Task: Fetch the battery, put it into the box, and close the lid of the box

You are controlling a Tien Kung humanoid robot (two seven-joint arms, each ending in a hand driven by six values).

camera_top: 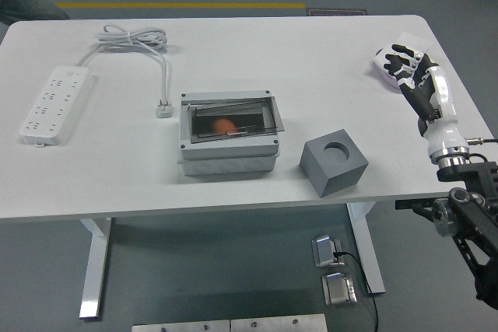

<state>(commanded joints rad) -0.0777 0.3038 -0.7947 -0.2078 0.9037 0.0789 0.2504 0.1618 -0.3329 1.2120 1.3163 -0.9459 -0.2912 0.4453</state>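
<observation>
A grey box (228,138) stands in the middle of the white table (117,169). Its clear lid (233,120) lies shut over the opening. An orange battery (223,126) shows through the lid, inside the box. My right hand (410,71) is at the table's right edge, far from the box, fingers relaxed and holding nothing. My left arm is out of view.
A grey block with a round hole (334,163) sits right of the box. A white power strip (53,103) with its cord (132,39) lies at the left. A purple dish (389,64) with packets is at the far right, behind my hand.
</observation>
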